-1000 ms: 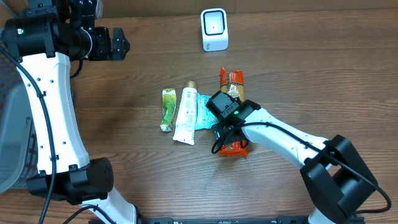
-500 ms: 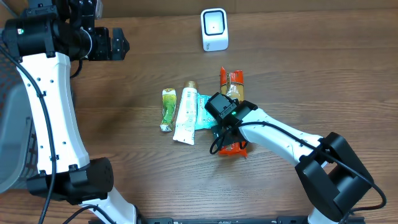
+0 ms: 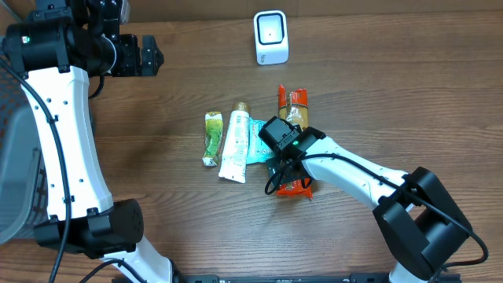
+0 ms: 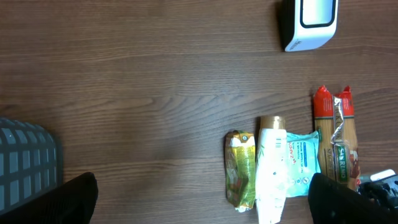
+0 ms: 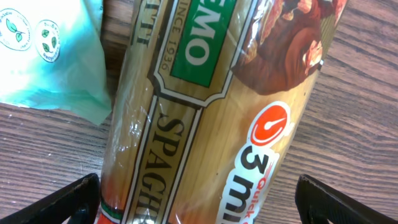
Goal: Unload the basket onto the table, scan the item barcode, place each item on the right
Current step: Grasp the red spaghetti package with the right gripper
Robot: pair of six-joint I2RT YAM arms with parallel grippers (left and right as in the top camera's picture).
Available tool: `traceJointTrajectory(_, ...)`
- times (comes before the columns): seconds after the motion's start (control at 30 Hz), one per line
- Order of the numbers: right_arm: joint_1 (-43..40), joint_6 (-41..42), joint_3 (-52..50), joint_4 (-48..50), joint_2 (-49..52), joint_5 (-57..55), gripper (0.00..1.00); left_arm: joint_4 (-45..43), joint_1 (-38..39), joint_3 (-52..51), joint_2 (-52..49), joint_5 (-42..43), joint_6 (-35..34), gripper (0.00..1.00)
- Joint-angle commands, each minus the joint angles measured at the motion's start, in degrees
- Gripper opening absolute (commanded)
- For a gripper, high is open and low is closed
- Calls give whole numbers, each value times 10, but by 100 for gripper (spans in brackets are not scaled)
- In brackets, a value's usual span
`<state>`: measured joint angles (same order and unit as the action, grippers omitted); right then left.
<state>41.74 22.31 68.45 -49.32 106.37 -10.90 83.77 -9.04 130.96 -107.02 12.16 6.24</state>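
Right wrist shows spaghetti packet [image 5: 193,124]; clear wrap, green-and-red print.

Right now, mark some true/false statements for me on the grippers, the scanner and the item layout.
1. The right gripper stands open over the spaghetti pack. True.
2. The left gripper holds the white tube. False: it is open and empty, well away from the items; the tube lies on the table.
3. The scanner lies in the row of items. False: it stands apart, beyond the row.
4. The teal packet lies between the white tube and the spaghetti pack. True.
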Motion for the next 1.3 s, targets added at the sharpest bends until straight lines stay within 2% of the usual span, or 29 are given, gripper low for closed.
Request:
traceJointTrajectory(0.0,3,2,-2,5,3,0,100,-2,0,3,8,-3,11,100)
traceJointTrajectory(0.7,35,2,-2,51,6,-17,100,-2,1,3,8,-3,11,100)
traceJointTrajectory(0.83,33,31,-2,40,11,-82,96,-2,1,3,8,-3,11,99)
traceJointTrajectory(0.97,31,30,-2,40,14,-91,88,-2,1,3,8,-3,11,100)
traceJointTrajectory(1.03,32,30,-2,38,17,-94,78,-2,1,3,8,-3,11,100)
traceJointTrajectory(1.27,74,28,-2,25,64,-150,76,-2,1,3,8,-3,11,100)
